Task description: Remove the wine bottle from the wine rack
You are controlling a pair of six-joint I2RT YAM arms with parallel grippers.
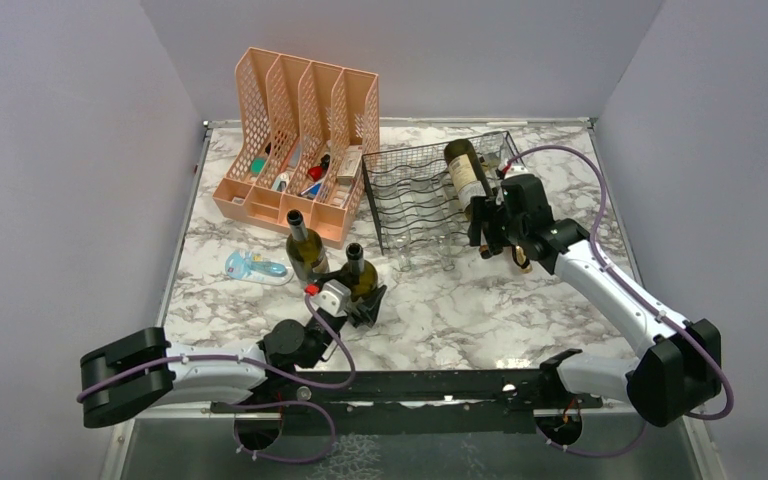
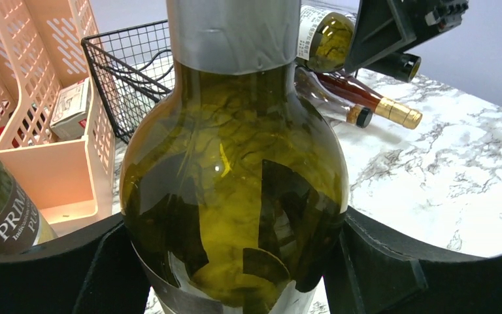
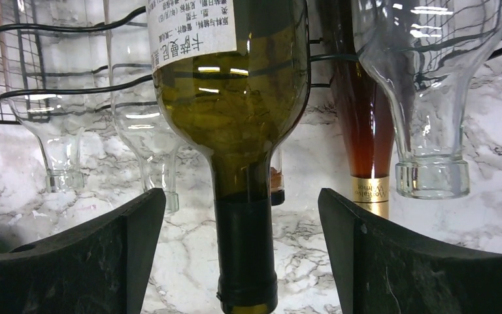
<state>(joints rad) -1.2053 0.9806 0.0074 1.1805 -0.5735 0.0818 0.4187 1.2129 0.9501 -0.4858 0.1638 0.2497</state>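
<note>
The wine rack (image 1: 415, 192) is a low black wire tray at the back middle. A green wine bottle (image 1: 468, 172) with a white label lies on its right side, neck toward me. My right gripper (image 1: 483, 233) is at that neck. In the right wrist view the gripper (image 3: 242, 212) is open, its fingers on either side of the dark-capped neck (image 3: 245, 255) without touching it. My left gripper (image 1: 362, 296) is shut on a second green bottle (image 1: 360, 272) standing upright on the table. That bottle fills the left wrist view (image 2: 235, 176) between the pads (image 2: 379, 268).
Clear glass bottles (image 3: 59, 131) and an amber bottle with a gold cap (image 3: 366, 131) lie in the rack. A third green bottle (image 1: 305, 245) stands near the left gripper. A peach file organiser (image 1: 295, 130) stands at the back left. A blue and white item (image 1: 255, 268) lies at the left.
</note>
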